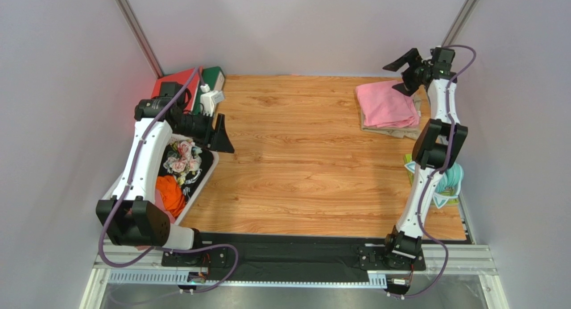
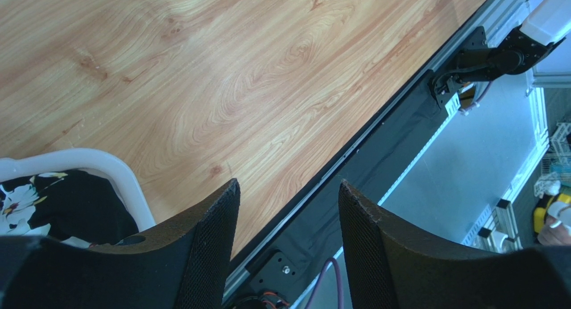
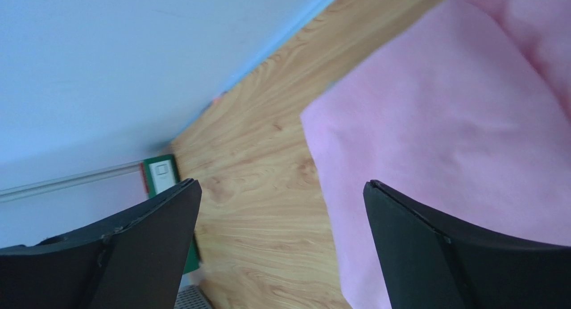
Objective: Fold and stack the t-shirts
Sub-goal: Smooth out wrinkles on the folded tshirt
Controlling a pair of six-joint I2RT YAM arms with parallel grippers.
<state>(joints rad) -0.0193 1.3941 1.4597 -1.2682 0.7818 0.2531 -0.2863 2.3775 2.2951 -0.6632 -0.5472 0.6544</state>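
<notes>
Folded light pink t-shirt [image 1: 385,103] sits on the khaki-beige t-shirt [image 1: 397,131], far right of the wooden surface [image 1: 301,162]. Right gripper [image 3: 281,183] is wide open and empty, well above the stack. Left gripper [image 2: 289,182] is part-open and empty. Khaki-beige t-shirt is mostly covered, and the white basket [image 1: 196,194] contents are half hidden by the left arm.
</notes>
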